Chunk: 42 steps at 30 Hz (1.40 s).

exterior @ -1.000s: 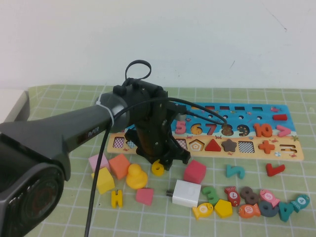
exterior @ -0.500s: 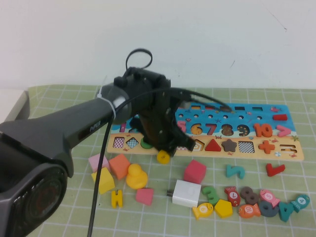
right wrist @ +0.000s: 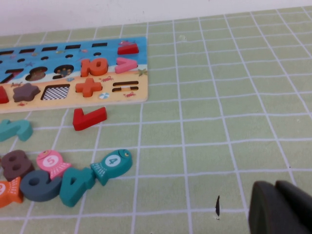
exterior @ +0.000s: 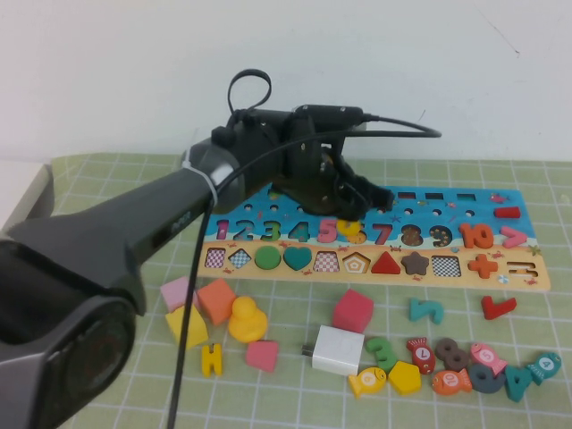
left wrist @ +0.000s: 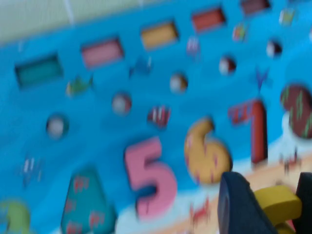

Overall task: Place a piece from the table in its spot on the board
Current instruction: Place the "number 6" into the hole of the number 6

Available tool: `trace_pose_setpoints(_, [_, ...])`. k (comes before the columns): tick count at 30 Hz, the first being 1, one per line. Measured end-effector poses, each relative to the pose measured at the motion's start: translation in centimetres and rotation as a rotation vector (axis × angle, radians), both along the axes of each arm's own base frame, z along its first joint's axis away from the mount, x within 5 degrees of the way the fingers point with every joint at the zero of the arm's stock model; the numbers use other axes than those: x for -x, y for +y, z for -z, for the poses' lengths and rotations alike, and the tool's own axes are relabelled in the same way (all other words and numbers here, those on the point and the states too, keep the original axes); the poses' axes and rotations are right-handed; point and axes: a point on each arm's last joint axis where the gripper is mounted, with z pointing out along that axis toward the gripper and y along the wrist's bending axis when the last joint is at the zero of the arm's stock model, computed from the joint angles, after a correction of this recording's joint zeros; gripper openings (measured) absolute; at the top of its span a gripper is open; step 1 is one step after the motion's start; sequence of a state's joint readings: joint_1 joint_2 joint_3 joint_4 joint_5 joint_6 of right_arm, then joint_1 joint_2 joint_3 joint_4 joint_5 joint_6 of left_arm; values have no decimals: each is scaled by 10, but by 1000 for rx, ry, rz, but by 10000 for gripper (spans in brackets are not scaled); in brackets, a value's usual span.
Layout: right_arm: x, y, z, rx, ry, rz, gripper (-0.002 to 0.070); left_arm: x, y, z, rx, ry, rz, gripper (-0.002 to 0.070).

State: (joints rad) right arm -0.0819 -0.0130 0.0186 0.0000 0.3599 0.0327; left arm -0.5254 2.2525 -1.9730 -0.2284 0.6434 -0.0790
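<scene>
My left gripper (exterior: 354,217) hangs over the blue band of the board (exterior: 435,208), close to its numeral 6. It is shut on the piece (exterior: 349,229), a small bright-yellow wooden numeral. In the left wrist view the piece (left wrist: 276,204) sits between the two dark fingers (left wrist: 238,207), just beside the board's orange-yellow 6 place (left wrist: 205,152), between the pink 5 (left wrist: 149,178) and the red 7 (left wrist: 253,127). My right gripper (right wrist: 281,209) shows only in the right wrist view, shut and empty, raised over the green mat to the right of the board (right wrist: 112,100).
Loose pieces lie in front of the board: a yellow duck (exterior: 247,319), orange cube (exterior: 216,299), yellow H (exterior: 211,358), pink cube (exterior: 352,310), white block (exterior: 338,349), red tick shape (exterior: 497,307), and a cluster of numerals and fish (exterior: 465,374) at the front right.
The left gripper closed on the yellow piece next to the duck, lifted it off the mat and carried it back and right, over the board's number row.
</scene>
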Motion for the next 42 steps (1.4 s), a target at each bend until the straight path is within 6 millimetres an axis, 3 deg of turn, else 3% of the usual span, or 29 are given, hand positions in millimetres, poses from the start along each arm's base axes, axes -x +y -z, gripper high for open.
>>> trace_pose_setpoints(8, [0, 0, 0, 0, 0, 0, -1, -24, -13, 22, 40, -57, -18, 202])
trace_pose_setpoints(17, [0, 0, 0, 0, 0, 0, -1, -30, -17, 45, 23, -30, -17, 202])
trace_pose_setpoints(42, [0, 0, 0, 0, 0, 0, -1, -31, -16, 45, 10, -32, -13, 202])
